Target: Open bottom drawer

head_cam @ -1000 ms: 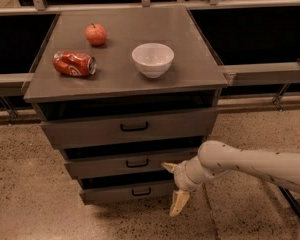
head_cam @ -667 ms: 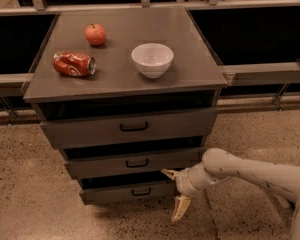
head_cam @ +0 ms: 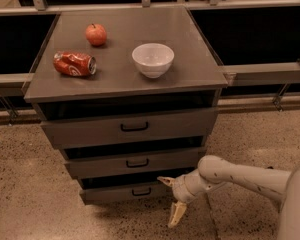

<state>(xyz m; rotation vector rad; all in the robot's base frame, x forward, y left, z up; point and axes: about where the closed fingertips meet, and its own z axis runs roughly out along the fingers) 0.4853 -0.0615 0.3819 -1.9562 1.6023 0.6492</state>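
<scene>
— Two fingers (head_cam: pixel 177 215) were seen spread wide on the gripper (head_cam: pixel 171 198), and nothing was held between them.
— Where was the gripper placed?
— It was held low, near the speckled floor (head_cam: pixel 35 194), at the right end of the bottom drawer (head_cam: pixel 115 194). One finger was pointed at that drawer's upper right corner and the other was angled down towards the floor. Whether the drawer was touched could not be told.
— And the drawer itself?
— It was found lowest in the cabinet, under the middle drawer (head_cam: pixel 100 167) and the top drawer (head_cam: pixel 85 130), with a dark gap shown above its front. Its black handle (head_cam: pixel 141 191) was seen just beside the gripper, ungrasped.
— What was seen higher up?
— On the cabinet top (head_cam: pixel 190 74), a white bowl (head_cam: pixel 153 59) was stood near the middle. A dented red can (head_cam: pixel 74 64) was laid on its side towards the left edge, and an apple (head_cam: pixel 96 34) was set behind the can. All three were kept apart.
</scene>
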